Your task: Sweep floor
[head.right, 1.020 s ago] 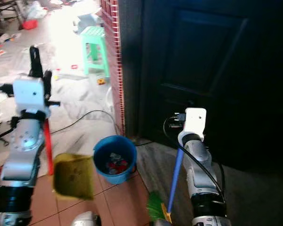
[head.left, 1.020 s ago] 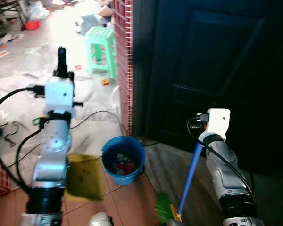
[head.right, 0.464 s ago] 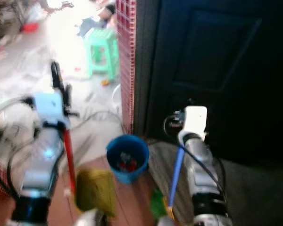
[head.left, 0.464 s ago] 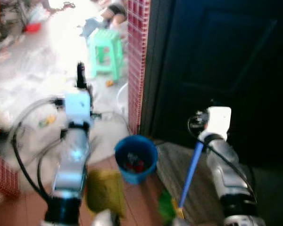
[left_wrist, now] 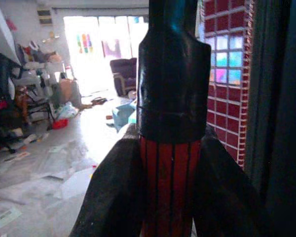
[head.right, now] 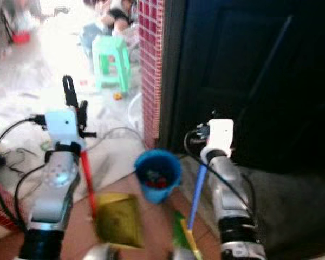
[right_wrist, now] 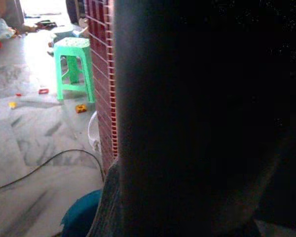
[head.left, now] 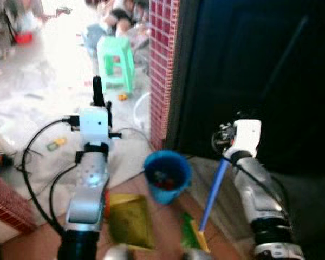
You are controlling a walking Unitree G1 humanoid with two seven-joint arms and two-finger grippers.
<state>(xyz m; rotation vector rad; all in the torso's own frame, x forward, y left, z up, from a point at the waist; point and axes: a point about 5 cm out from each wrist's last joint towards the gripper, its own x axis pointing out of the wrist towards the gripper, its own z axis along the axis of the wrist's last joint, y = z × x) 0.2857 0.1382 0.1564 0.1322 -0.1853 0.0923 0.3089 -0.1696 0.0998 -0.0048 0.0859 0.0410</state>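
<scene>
The view has swung left; blue bucket (head.left: 167,175) now sits at centre. Left gripper (left_wrist: 170,163) clamps the red-handled dustpan (head.right: 118,219) at seven o'clock; right gripper (head.left: 234,142) holds the blue-handled broom (head.left: 212,196), sweeping not begun.

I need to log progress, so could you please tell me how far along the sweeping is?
Done: scraps already lie in the round blue bucket. In hand: the left gripper clamps the yellow dustpan's red handle; the right arm carries the blue-handled green broom. Left: litter near the green plastic stool.
</scene>
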